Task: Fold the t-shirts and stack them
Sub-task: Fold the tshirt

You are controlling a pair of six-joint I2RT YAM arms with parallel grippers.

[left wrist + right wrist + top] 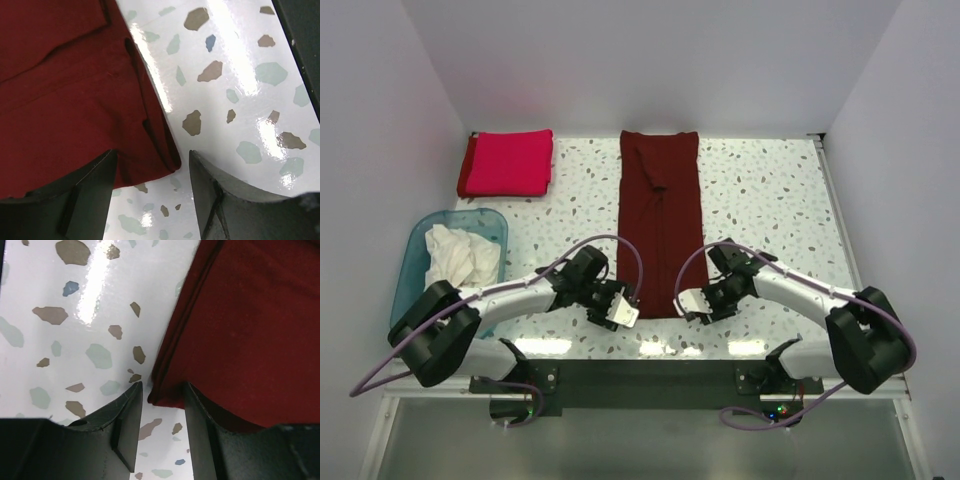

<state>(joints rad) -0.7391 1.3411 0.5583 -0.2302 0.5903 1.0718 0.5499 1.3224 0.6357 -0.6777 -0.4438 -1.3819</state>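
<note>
The table [770, 200] carried the maroon shirt [661, 225] as a long narrow strip. Its long axis ran straight away from the arms, from the table's near edge to its far edge. A blue tub [415, 250] stood well to the left of the maroon shirt's near half, with white shirts [460, 255] bunched inside it. A folded red shirt [508, 163] lay to the left of the maroon shirt's far end, apart from it.

Both arms reached the maroon shirt's near end, one at each corner, so neither was nearer than the other. The rest of the cloth stretched away from both, toward the far edge.

The left gripper [628, 313] sat at the near left corner. Its wrist view showed the fingers [85, 195] fairly wide apart. One was over the cloth and the other over bare table, with the corner's folded edge in the gap between them. Nothing was pinched there yet.

The right gripper [683, 304] sat at the near right corner, its fingers [125, 420] closer together. The corner lay in the narrow gap and touched the inner finger. A sliver of table showed between the cloth and the outer finger, so I judged that it was not yet clamped.

The likely next move was to close on both corners and carry the near end along the strip toward the far end.
</note>
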